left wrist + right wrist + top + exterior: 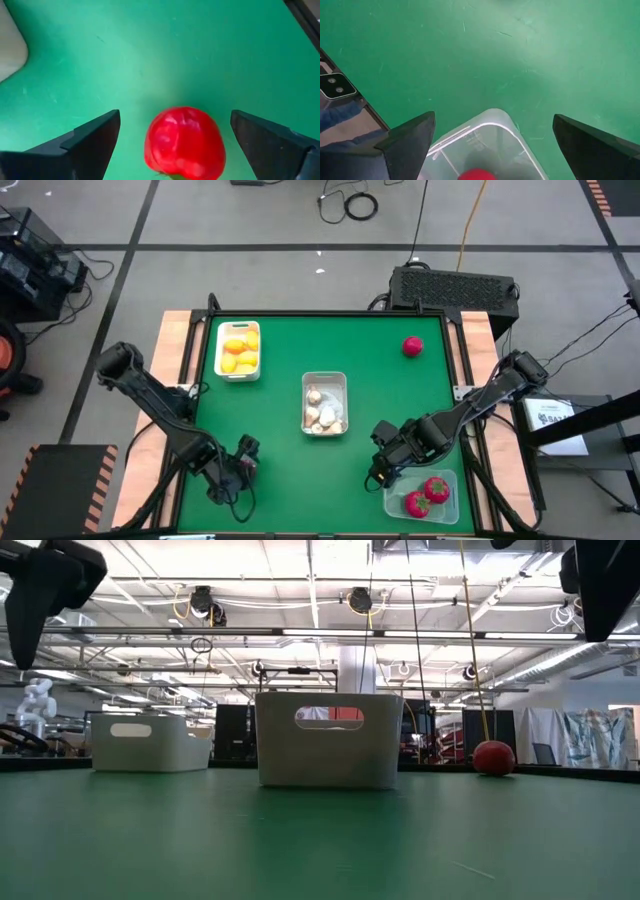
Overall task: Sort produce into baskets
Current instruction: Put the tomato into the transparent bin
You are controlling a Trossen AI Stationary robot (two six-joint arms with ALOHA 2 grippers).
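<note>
Nearly through the sorting, judging by the layout: lemons [240, 352] already in the white basket [222, 372], garlic bulbs [322, 416] in the middle basket [340, 380], two red pieces [428, 492] in the strawberry basket [448, 480] at the near right corner.

Now at the pick-up step for a loose strawberry [184, 142]. Seen through the left wrist view, framed by the left gripper [175, 114], fingers spread wide to either side and touching nothing. Hidden from above under that gripper, near the front left of the green surface [290, 470]; hard to tell whether resting on the felt or not.

Over on the right, hovering with the right gripper [492, 117] just above the rim of the strawberry basket, fingers likewise wide apart and empty.

Left out as well: a far strawberry [412, 346], alone toward the back right corner, well apart from every basket.

Next, probably: lower the left gripper squarely over the loose strawberry, close gently on its rounded sides, lift, then carry across to the strawberry basket. Calls for clearing the right arm away from that basket first, perhaps by sending it back for the far strawberry, to avoid crossing paths.
</note>
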